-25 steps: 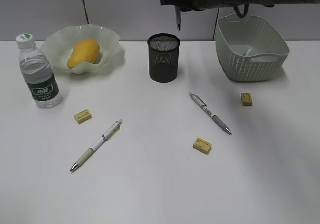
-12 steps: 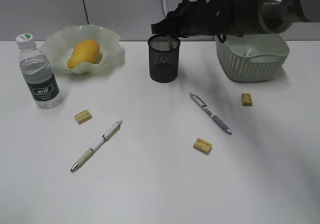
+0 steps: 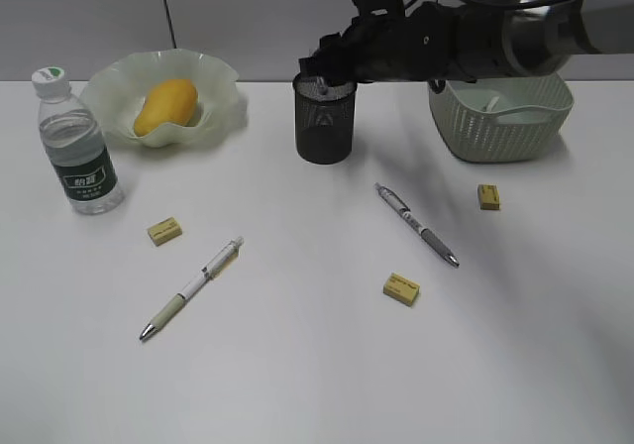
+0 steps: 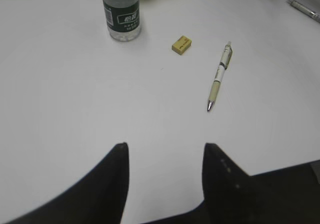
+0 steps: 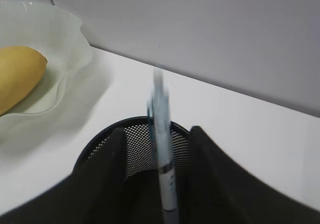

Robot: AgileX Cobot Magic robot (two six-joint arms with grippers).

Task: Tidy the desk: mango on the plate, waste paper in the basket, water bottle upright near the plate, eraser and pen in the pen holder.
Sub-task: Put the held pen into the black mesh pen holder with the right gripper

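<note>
My right gripper (image 3: 327, 67) hovers over the black mesh pen holder (image 3: 324, 127). In the right wrist view its jaws (image 5: 156, 130) are open, and a blurred pen (image 5: 163, 154) stands between them inside the holder (image 5: 100, 141), touching neither finger. Two more pens (image 3: 193, 287) (image 3: 416, 224) and three yellow erasers (image 3: 164, 231) (image 3: 401, 288) (image 3: 488, 196) lie on the white desk. The mango (image 3: 165, 105) lies in the ruffled green plate (image 3: 223, 117). The water bottle (image 3: 81, 157) stands upright left of the plate. My left gripper (image 4: 165, 151) is open and empty above bare desk.
The pale green basket (image 3: 500, 127) stands at the back right with a small white scrap (image 3: 490, 104) inside. The left wrist view shows the bottle (image 4: 120, 14), an eraser (image 4: 181, 44) and a pen (image 4: 219, 76) ahead of the jaws.
My right arm has come down and left onto the pen holder. The pen it carried has gone from above the rim into the cup and now stands free between the jaws.
</note>
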